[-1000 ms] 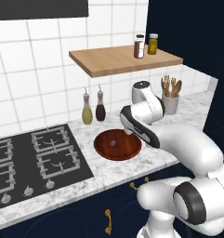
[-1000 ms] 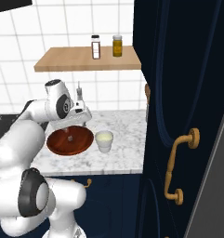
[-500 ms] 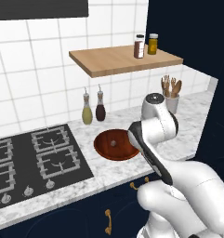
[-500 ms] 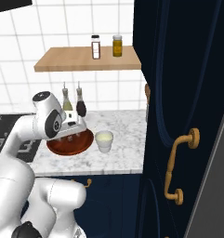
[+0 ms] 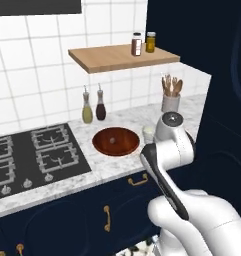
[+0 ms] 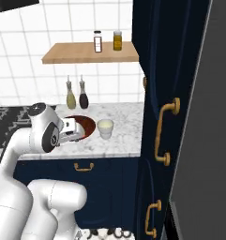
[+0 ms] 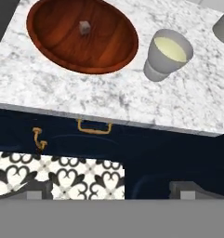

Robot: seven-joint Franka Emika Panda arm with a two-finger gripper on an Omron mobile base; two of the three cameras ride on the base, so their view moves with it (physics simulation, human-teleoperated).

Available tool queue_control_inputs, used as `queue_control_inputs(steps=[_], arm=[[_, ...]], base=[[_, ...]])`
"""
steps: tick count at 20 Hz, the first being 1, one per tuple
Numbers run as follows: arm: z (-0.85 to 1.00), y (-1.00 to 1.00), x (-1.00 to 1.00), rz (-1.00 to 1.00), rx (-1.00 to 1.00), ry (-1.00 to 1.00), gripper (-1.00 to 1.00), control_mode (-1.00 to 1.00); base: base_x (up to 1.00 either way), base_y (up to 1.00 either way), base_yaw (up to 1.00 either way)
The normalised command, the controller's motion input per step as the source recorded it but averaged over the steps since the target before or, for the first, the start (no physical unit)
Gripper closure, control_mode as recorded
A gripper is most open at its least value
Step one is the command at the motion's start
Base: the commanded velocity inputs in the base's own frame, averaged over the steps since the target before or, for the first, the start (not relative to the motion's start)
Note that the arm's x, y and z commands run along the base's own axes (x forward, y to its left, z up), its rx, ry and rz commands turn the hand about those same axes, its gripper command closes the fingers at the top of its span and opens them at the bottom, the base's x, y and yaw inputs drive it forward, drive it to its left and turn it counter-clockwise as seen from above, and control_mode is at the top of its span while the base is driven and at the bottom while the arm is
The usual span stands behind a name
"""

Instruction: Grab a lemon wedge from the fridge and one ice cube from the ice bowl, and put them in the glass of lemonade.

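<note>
With the fingers (image 7: 111, 193) parted and apparently empty, the arm has drawn back from the ice cube (image 7: 84, 27) in the ice bowl (image 7: 53, 46).

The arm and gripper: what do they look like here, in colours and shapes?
The arm is glossy white with rounded, bulbous segments, dark grey discs at the joints and a dark strip along one link. The gripper shows as two small, dark grey, blocky fingertips. No cables are visible, but a small white marking shows on one joint disc.
</note>
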Motion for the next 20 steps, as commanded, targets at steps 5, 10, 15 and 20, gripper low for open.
queue_control_inputs(steps=[5, 10, 15, 20], arm=[[0.0, 0.0, 0.0, 0.0, 0.0, 0.0, -1.0, 1.0], [0.0, 0.0, 0.0, 0.0, 0.0, 0.0, -1.0, 1.0], [0.0, 0.0, 0.0, 0.0, 0.0, 0.0, -1.0, 1.0], [0.0, 0.0, 0.0, 0.0, 0.0, 0.0, -1.0, 1.0]], base=[[-0.97, 0.01, -0.29], [-0.38, 0.31, -0.77], [-0.17, 0.33, -0.83], [-0.34, 0.27, -0.79]])
